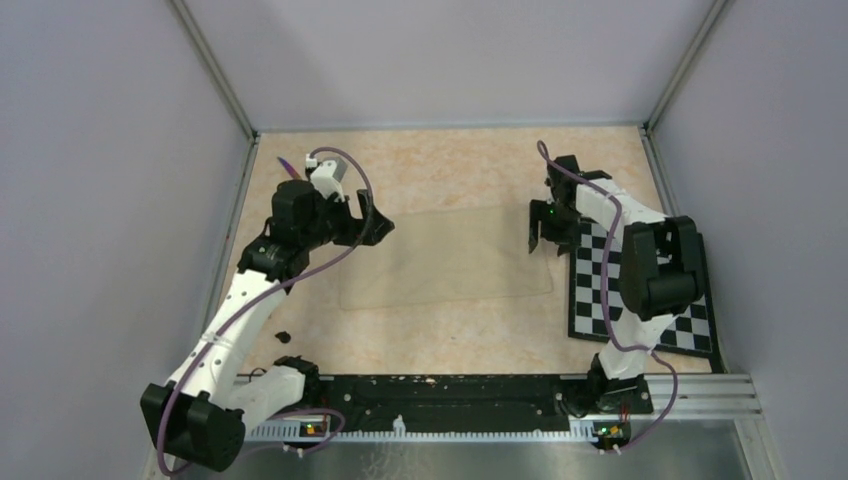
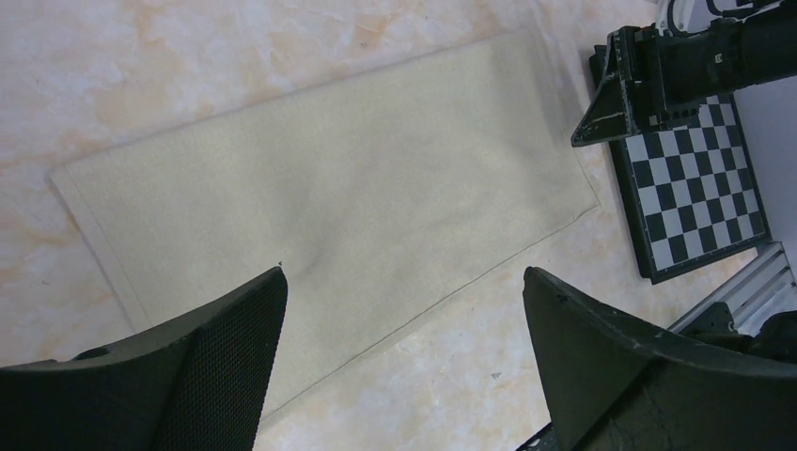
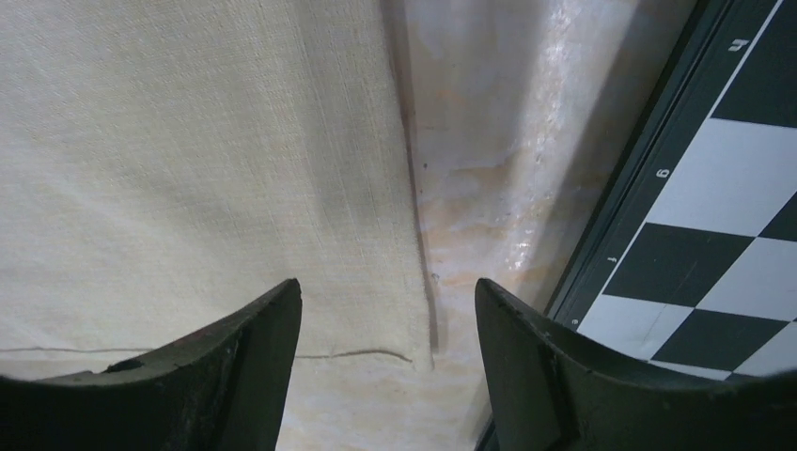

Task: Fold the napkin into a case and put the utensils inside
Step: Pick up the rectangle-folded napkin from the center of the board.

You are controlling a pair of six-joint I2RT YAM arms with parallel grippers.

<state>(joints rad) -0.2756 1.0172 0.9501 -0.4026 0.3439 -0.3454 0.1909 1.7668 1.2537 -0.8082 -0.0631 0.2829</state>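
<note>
Napkin (image 1: 450, 255): flat oblong; one corner beneath right gripper (image 3: 387, 296), jaws spread, empty; left gripper (image 2: 404, 282), spread wide, empty, at opposite end.

fixed camera above and behind the arms (image 1: 225, 335) looks down on the whole table (image 1: 450, 160). left wrist camera sees the napkin (image 2: 329, 207) from mid-height; right wrist camera sits close over its corner. all three share napkin and checkerboard (image 3: 714, 188).

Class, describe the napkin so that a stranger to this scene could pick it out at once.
Find the mottled peach tabletop and look to its middle. The napkin lies flat there, just left of the checkerboard. It is plain beige cloth with hemmed edges, not black-and-white squares.
</note>
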